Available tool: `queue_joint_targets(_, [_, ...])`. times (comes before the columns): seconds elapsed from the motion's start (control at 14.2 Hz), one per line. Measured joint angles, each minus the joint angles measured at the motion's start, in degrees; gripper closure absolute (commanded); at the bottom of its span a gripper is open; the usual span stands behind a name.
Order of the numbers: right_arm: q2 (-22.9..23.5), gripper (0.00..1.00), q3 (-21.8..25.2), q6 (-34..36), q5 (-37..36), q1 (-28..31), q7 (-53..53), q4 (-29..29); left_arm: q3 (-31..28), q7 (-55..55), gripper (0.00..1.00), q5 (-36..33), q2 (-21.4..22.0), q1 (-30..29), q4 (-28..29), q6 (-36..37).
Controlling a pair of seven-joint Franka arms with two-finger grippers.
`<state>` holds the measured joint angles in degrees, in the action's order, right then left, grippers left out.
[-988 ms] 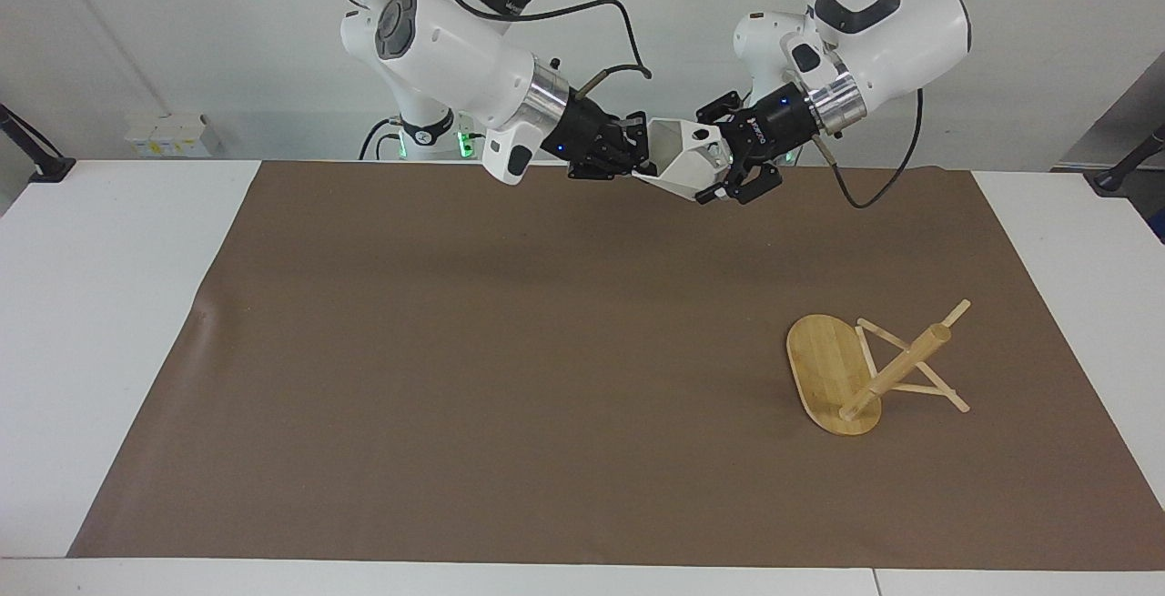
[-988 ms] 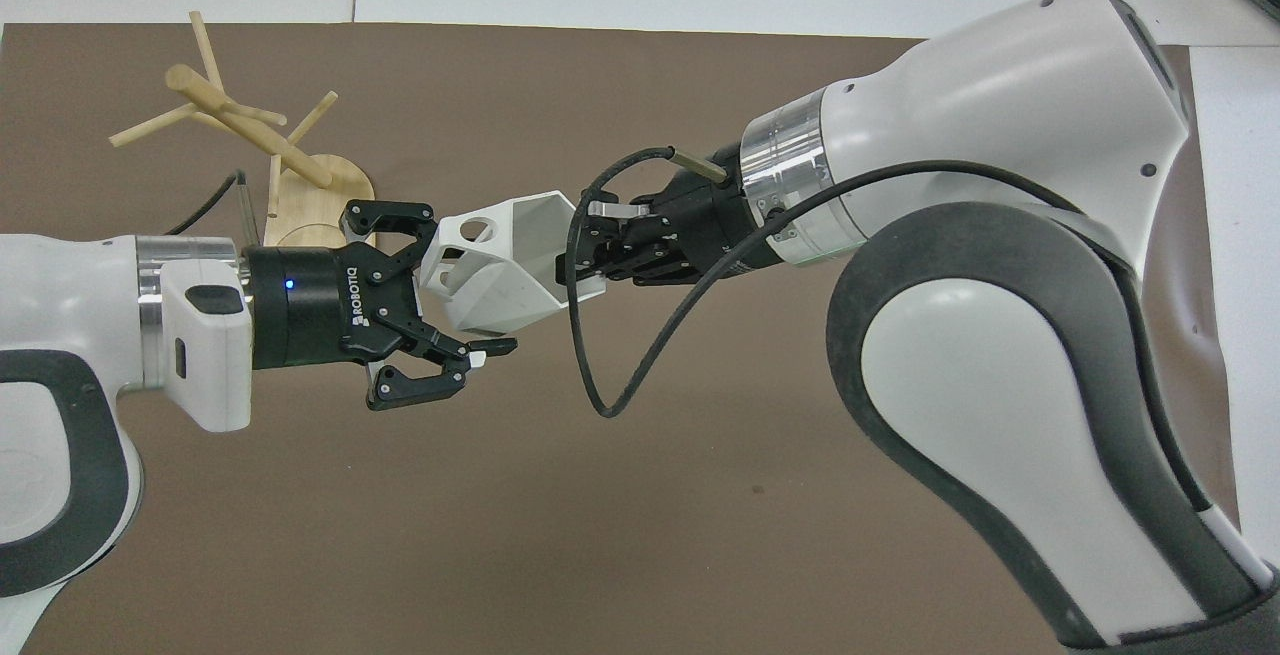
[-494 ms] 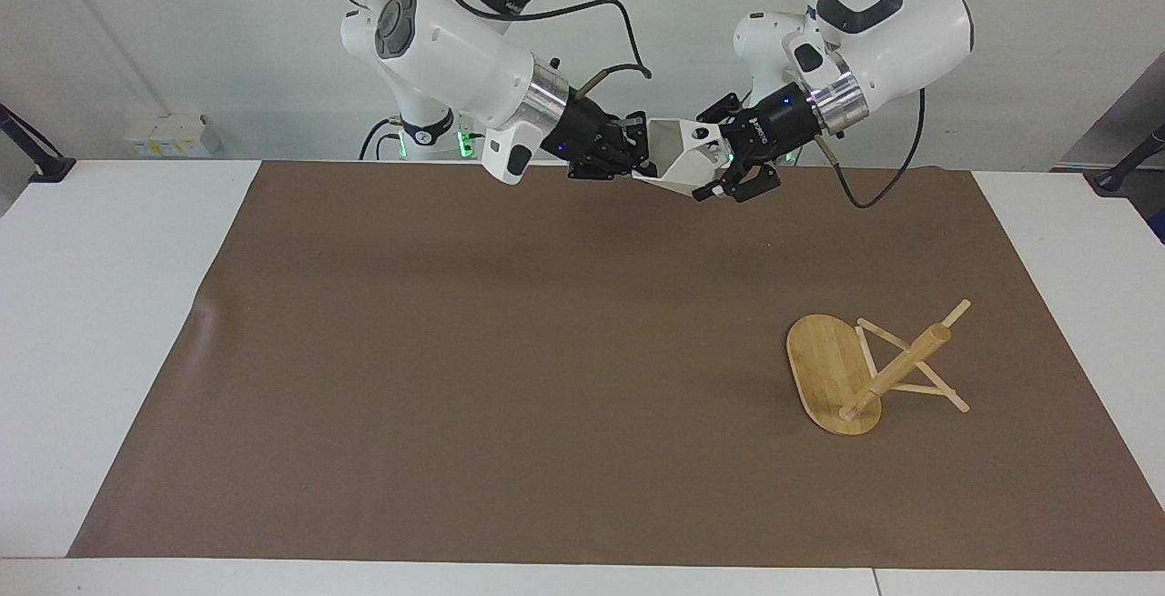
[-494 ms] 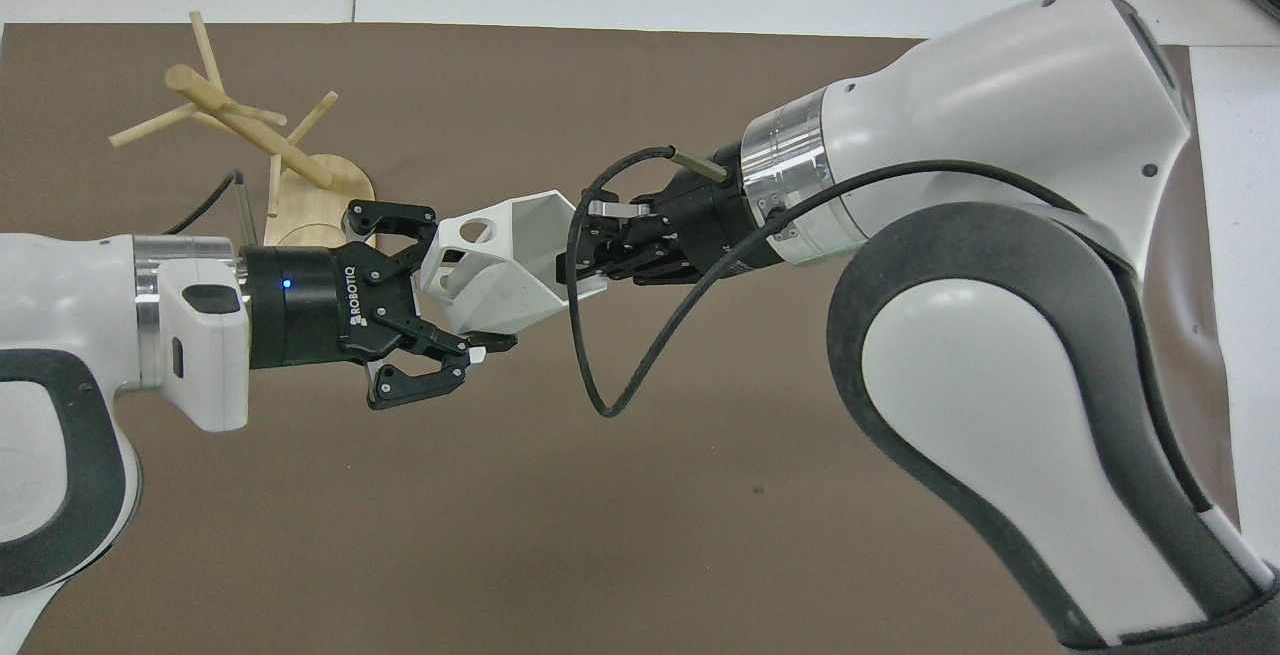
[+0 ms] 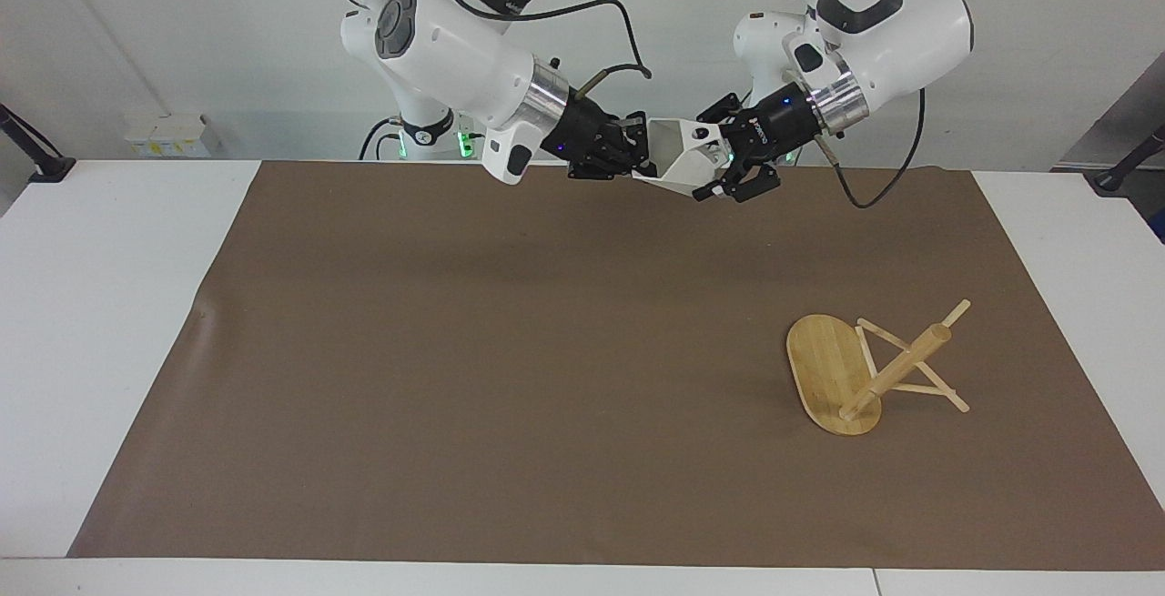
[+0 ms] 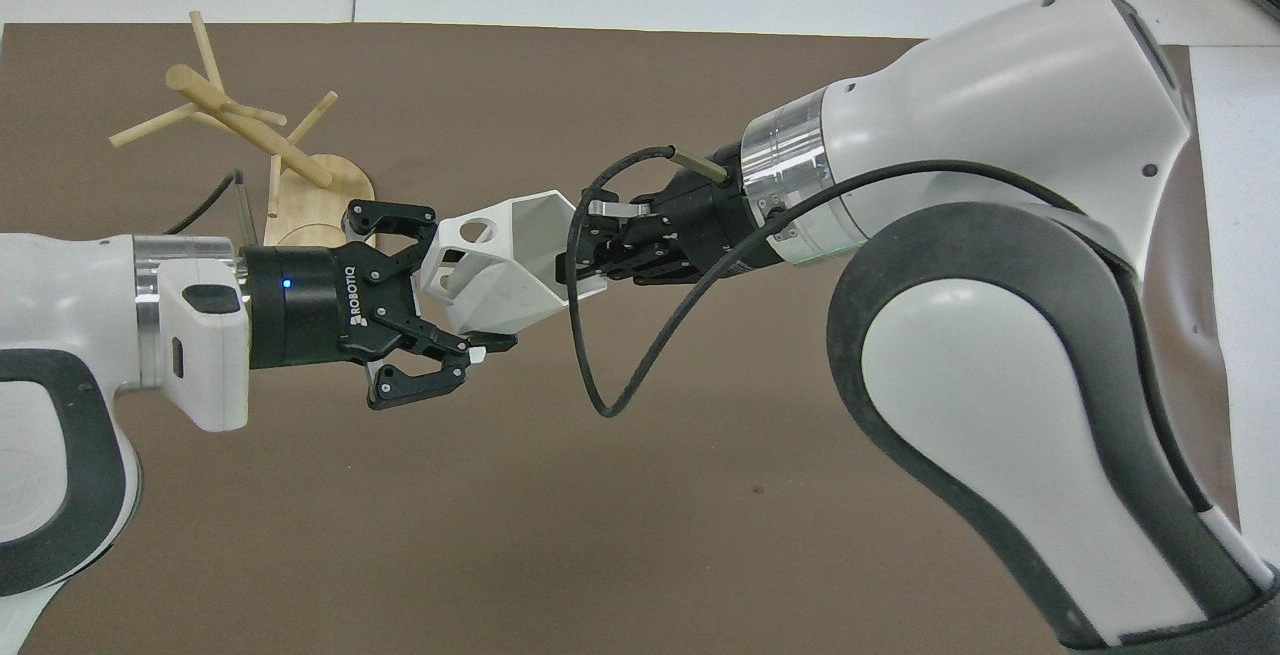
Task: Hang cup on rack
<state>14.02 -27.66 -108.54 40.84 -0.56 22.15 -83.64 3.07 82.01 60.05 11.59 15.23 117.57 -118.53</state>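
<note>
The white faceted cup [image 5: 678,159] is held in the air over the end of the brown mat nearest the robots. It also shows in the overhead view [image 6: 510,260]. My right gripper [image 5: 640,157] [image 6: 590,260] is shut on its rim. My left gripper [image 5: 719,159] [image 6: 468,285] is closed on the cup, and its fingers straddle the cup's handle end. The bamboo rack [image 5: 824,368] [image 6: 320,190] lies toward the left arm's end of the table. It stands upright, with its post and pegs rising above the oval base.
A brown mat [image 5: 455,350] covers most of the white table [image 5: 91,305]. A black cable [image 6: 600,375] loops down from the right wrist. The rack is the only thing on the mat.
The left gripper has closed on the cup. The right gripper's hold and the rack are the same.
</note>
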Motion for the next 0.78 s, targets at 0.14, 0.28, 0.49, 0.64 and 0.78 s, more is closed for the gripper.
queue_joint_targets(0.14, [0.0, 0.5, 0.0, -0.4, 0.0, 0.0, 0.0, 0.0, 0.0, 0.0, 1.0, 0.0, 0.0, 0.0, 0.0, 0.0])
queue_joint_targets(0.28, [0.0, 0.0, 0.0, -0.4, 0.0, 0.0, 0.0, 0.0, 0.0, 0.0, 1.0, 0.0, 0.0, 0.0, 0.0, 0.0])
queue_joint_targets(0.49, [0.0, 0.0, 0.0, -0.4, 0.0, 0.0, 0.0, 0.0, 0.0, 0.0, 1.0, 0.0, 0.0, 0.0, 0.0, 0.1])
queue_joint_targets(0.64, [0.0, 0.0, 0.0, -0.5, 0.0, 0.0, 0.0, 0.0, -0.1, 0.0, 1.0, 0.0, 0.0, 0.0, 0.1, 0.2])
queue_joint_targets(0.78, [-0.1, 0.0, 0.1, -0.5, -0.2, 0.0, 0.0, 0.2, -0.1, 0.0, 1.0, 0.0, 0.0, 0.0, 0.2, 0.2])
